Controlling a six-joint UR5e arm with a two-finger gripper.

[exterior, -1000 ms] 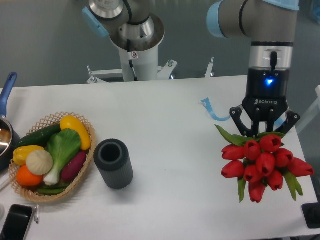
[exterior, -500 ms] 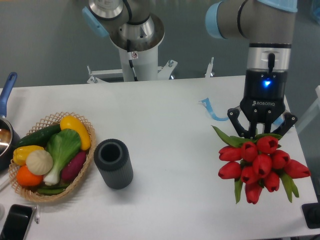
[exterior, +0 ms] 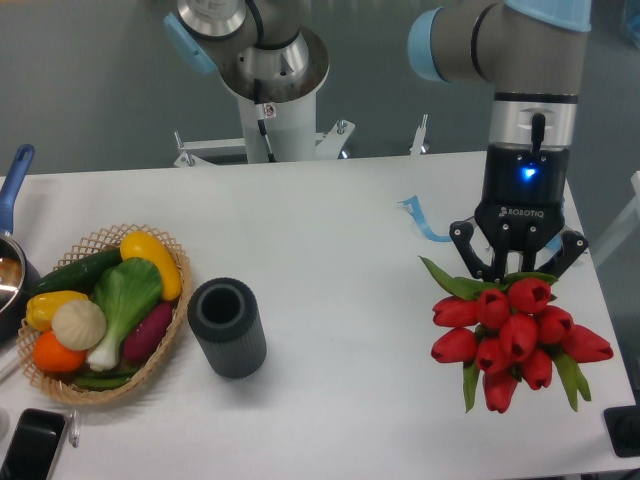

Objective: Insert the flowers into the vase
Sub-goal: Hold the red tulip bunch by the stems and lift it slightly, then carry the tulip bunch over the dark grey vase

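The flowers [exterior: 510, 332], a bunch of red tulips with green leaves, hang over the right side of the table with their heads toward the camera. My gripper [exterior: 515, 275] is shut on the flowers from above, and the blooms hide the stems and my fingertips. The vase [exterior: 228, 327], a dark grey ribbed cylinder with an open round mouth, stands upright at the front left of centre, far to the left of the bunch.
A wicker basket [exterior: 172, 325] of toy vegetables sits just left of the vase. A pot with a blue handle [exterior: 12, 190] is at the left edge, a phone [exterior: 30, 446] at the front left corner. Blue tape [exterior: 425, 222] lies behind the gripper.
The gripper with the tulips has shifted slightly left. The vase and basket have not moved.
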